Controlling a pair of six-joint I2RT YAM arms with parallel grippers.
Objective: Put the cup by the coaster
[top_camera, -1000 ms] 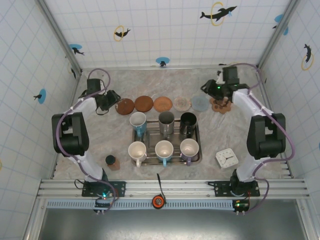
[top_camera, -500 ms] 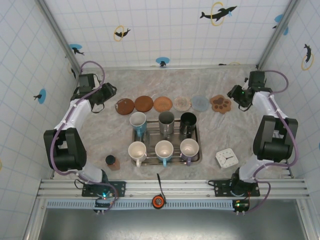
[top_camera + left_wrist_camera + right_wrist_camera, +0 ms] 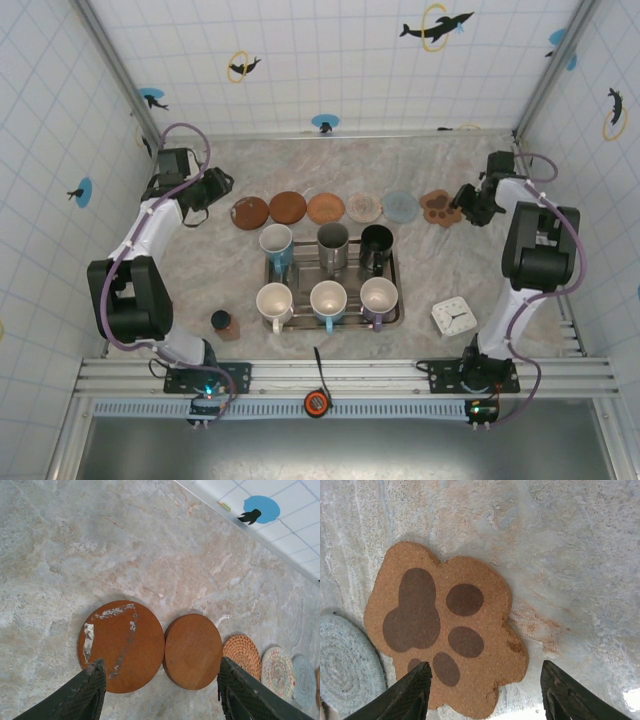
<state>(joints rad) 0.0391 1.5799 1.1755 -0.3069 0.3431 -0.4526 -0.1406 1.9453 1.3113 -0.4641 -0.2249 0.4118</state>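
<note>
Your left gripper (image 3: 161, 666) is hovering with its fingers spread and nothing between them. Just beneath and ahead of it, the scuffed dark coaster (image 3: 121, 645) and the plain brown coaster (image 3: 193, 650) are lying rim to rim, nearly touching. Beyond the fingertips, bare marble table (image 3: 100, 540) is running out to the tiled back wall (image 3: 280, 510), giving you open room there. Off to this gripper's right, the row is continuing with the woven coaster (image 3: 243, 653), the braided coaster (image 3: 278, 672) and the pale blue coaster (image 3: 401, 207).

Your right gripper (image 3: 485, 670) is likewise standing spread and empty. The paw coaster (image 3: 445, 625) is lying just ahead of its fingertips, with the pale blue one a thin gap past the paw's edge. Bare stone is stretching away on the other side.

The cups (image 3: 328, 298) are standing in two rows of three on the tray (image 3: 399, 290), back toward the bases from both grippers and between them. A strip of open marble is separating the tray's far rim from the coaster row. The clock (image 3: 454, 316) is sitting off the tray's right corner, and the small brown bottle (image 3: 224, 323) off its left.
</note>
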